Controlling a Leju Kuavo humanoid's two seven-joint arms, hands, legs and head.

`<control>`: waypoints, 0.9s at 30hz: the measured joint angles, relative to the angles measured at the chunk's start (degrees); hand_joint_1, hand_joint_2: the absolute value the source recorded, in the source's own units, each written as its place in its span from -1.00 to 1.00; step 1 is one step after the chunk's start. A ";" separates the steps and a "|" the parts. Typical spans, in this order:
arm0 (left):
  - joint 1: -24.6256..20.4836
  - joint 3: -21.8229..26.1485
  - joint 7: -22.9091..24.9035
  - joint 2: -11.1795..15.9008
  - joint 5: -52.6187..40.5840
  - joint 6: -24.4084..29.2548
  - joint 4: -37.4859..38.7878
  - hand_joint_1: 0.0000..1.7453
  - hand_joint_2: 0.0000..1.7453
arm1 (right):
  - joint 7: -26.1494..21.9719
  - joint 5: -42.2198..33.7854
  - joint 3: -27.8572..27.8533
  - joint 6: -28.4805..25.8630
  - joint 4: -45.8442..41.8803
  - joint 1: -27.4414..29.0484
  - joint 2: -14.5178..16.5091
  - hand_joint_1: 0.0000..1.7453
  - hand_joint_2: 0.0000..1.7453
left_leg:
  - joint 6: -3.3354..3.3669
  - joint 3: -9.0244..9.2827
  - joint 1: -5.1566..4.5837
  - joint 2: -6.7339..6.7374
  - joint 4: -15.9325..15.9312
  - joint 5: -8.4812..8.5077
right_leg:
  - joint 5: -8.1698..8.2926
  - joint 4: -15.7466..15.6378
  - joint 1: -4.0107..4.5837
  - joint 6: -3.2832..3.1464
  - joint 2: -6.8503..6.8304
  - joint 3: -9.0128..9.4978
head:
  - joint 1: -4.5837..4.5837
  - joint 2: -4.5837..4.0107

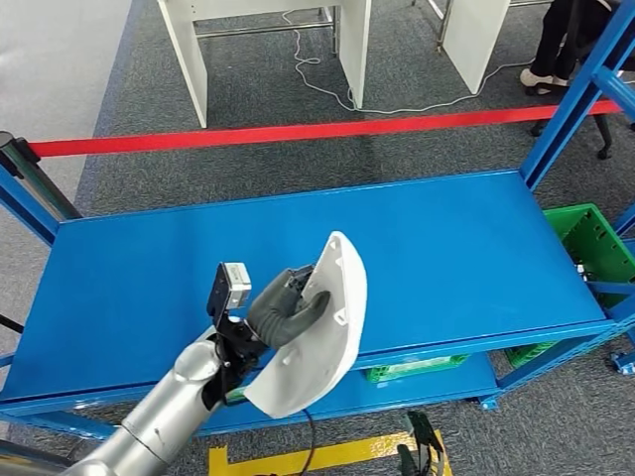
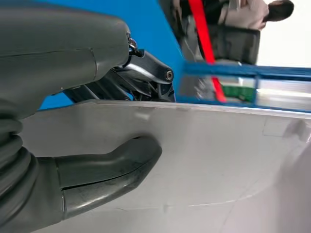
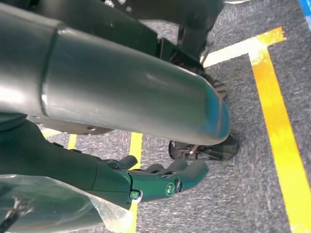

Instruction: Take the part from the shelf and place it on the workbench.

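My left hand [image 1: 288, 305] holds a white curved shell part [image 1: 323, 337] over the front edge of the blue shelf [image 1: 224, 248], with the thumb pressed on its inner face. In the left wrist view the thumb [image 2: 110, 170] lies across the pale surface of the part [image 2: 220, 160] and the darker fingers [image 2: 146, 77] reach behind its rim. My right hand [image 3: 161, 177] hangs low over grey carpet, its fingers slightly apart with nothing in them.
A green crate [image 1: 595, 238] sits at the right end of the shelf frame. Red tape [image 1: 300, 131] crosses the carpet behind the shelf, with white table legs [image 1: 352, 50] beyond. A person's legs [image 1: 551, 50] are at the far right. Yellow floor lines [image 3: 282, 145] run under my right hand.
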 joint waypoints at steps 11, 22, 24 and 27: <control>6.29 -5.41 1.94 -6.06 20.92 -2.55 -5.21 1.00 1.00 | 0.30 1.54 -1.09 -0.11 0.00 1.08 -0.20 -1.00 -1.00 | 2.93 7.48 -0.20 0.08 -16.54 8.16 | -2.32 2.71 0.15 2.30 0.18 -1.58 | 0.24 0.01; 6.76 -6.69 -0.57 -5.84 21.14 0.37 -5.16 1.00 1.00 | 0.53 2.42 -1.44 0.03 -0.02 0.61 -0.58 -1.00 -1.00 | 1.89 3.37 -0.58 0.20 -16.32 12.55 | -5.57 -1.11 -0.09 2.81 0.53 7.55 | 0.47 0.01; 6.85 -6.90 -1.33 -5.71 20.19 1.40 -5.13 1.00 1.00 | 0.48 2.73 -1.47 0.14 -0.02 0.74 -0.58 -1.00 -1.00 | 1.35 3.17 -0.49 0.12 -16.35 13.18 | -5.01 -1.19 -0.07 2.11 0.47 7.00 | 0.49 0.01; 7.20 -7.05 -1.96 -5.40 19.95 2.19 -4.96 1.00 1.00 | 0.69 3.23 -1.51 0.23 -0.01 0.74 -0.59 -1.00 -1.00 | 0.49 1.51 -0.27 0.03 -11.71 7.77 | -3.41 -1.28 -0.24 0.59 -0.01 5.43 | 0.22 0.01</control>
